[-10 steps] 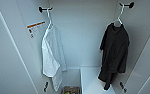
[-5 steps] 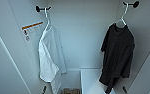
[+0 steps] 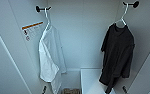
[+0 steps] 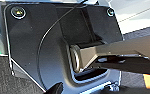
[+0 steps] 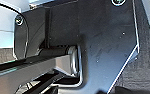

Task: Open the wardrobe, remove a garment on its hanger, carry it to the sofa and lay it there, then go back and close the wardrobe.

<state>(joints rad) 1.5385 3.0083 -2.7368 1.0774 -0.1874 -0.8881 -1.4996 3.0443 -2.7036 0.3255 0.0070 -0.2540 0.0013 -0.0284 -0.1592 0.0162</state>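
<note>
The wardrobe (image 3: 91, 37) stands open in front of me, and I look into its white inside. The garment (image 3: 118, 55), a limp black short-sleeved top, hangs at the right on a thin pale hanger (image 3: 122, 19). The hanger's hook rests over a black peg (image 3: 134, 4) on the right wall. Both wrist views show my own dark wrist plates and jointed bars, and the fingers cannot be made out.
A white top (image 3: 49, 57) hangs on its own hanger from a black peg (image 3: 39, 9) at the left. An orange-striped label (image 3: 31, 30) is stuck on the left wall. A low white shelf (image 3: 91, 80) sits under the clothes. Dark carpet (image 5: 146, 62) lies below the arms.
The whole head view has shifted slightly, so the camera has moved a little nearer the wardrobe. Both tops hang as before.
</note>
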